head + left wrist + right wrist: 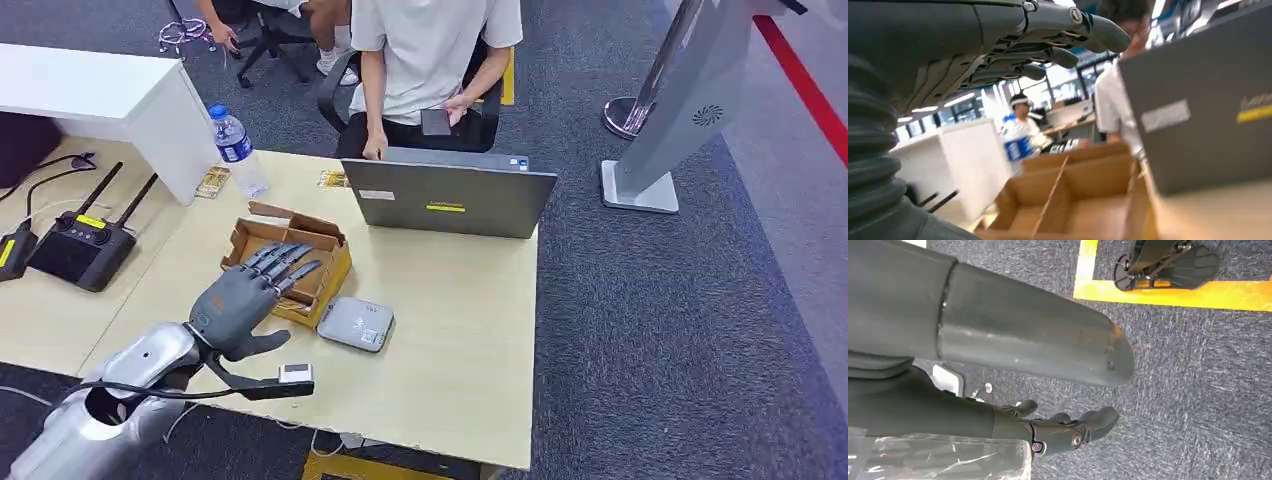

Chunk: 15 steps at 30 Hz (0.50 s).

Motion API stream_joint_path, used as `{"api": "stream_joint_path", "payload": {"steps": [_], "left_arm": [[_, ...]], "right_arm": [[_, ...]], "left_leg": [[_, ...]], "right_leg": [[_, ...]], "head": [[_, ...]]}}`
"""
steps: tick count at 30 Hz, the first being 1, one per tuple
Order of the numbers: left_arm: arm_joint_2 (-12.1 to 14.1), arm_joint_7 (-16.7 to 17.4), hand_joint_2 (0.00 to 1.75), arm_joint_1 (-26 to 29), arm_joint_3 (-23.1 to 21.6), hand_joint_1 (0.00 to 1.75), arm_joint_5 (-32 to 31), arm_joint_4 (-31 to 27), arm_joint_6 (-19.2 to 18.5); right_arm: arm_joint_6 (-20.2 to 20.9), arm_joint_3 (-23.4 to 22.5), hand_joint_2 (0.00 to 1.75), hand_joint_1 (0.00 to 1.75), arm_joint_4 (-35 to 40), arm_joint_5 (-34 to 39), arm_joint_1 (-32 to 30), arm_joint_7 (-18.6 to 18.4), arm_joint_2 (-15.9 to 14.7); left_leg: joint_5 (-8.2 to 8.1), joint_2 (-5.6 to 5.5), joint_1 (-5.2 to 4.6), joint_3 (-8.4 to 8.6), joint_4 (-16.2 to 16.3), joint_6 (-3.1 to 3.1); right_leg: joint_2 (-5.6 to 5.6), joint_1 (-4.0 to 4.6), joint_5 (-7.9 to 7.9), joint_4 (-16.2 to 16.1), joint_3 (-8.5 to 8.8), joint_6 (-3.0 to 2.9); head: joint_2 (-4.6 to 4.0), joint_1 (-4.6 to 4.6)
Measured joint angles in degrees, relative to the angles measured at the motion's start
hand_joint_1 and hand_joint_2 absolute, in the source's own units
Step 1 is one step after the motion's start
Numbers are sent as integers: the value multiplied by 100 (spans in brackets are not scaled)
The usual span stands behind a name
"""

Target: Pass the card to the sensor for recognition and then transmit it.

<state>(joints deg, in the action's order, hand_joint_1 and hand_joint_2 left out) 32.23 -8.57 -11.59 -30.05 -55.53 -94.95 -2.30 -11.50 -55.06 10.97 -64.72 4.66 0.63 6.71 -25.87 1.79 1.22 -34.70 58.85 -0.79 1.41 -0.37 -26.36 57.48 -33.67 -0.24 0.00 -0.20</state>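
One box (300,262) under the left hand's (245,297) fingers. One sensor (356,323) just beside the hand. One laptop (448,196) beyond it. One bottle (238,150). One remote (83,248). Two people (425,60) past the laptop.

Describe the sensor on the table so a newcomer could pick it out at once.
Start at the pale wooden table and find the open cardboard box under the left robot hand. The sensor lies flat against the box's right side: a small grey slab with rounded corners, far smaller than the grey laptop behind.
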Motion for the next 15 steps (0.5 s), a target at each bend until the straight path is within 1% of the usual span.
{"api": "stream_joint_path", "payload": {"steps": [3,6,9,12,15], "left_arm": [[238,-2,175,219,116,0,126,2,-35],[385,-2,175,454,293,0,201,2,-59],[479,-2,175,667,479,0,203,2,-63],[455,81,175,794,610,0,23,7,-17],[368,219,175,816,682,0,-193,48,51]], "right_arm": [[-9,-13,0,0,0,-7,-2,0,0],[-15,-15,0,0,0,-11,-2,-4,0],[-15,-17,0,0,0,-26,-3,-7,0],[-20,-17,0,0,0,-83,0,-15,0],[-22,-17,0,0,0,-96,1,-44,0]], "left_leg": [[-4,1,0,0,-1,-6],[-4,0,-1,0,-1,-6],[-4,0,-2,0,-1,-6],[-4,-4,-2,-1,-1,-6],[-4,-5,-2,0,-1,-6]], "right_leg": [[-2,0,0,0,0,0],[-1,0,0,0,0,0],[0,0,0,0,0,1],[5,-1,0,-1,1,1],[6,-1,1,-1,2,2]], "head": [[0,0],[0,2],[0,2],[0,2],[0,2]]}}
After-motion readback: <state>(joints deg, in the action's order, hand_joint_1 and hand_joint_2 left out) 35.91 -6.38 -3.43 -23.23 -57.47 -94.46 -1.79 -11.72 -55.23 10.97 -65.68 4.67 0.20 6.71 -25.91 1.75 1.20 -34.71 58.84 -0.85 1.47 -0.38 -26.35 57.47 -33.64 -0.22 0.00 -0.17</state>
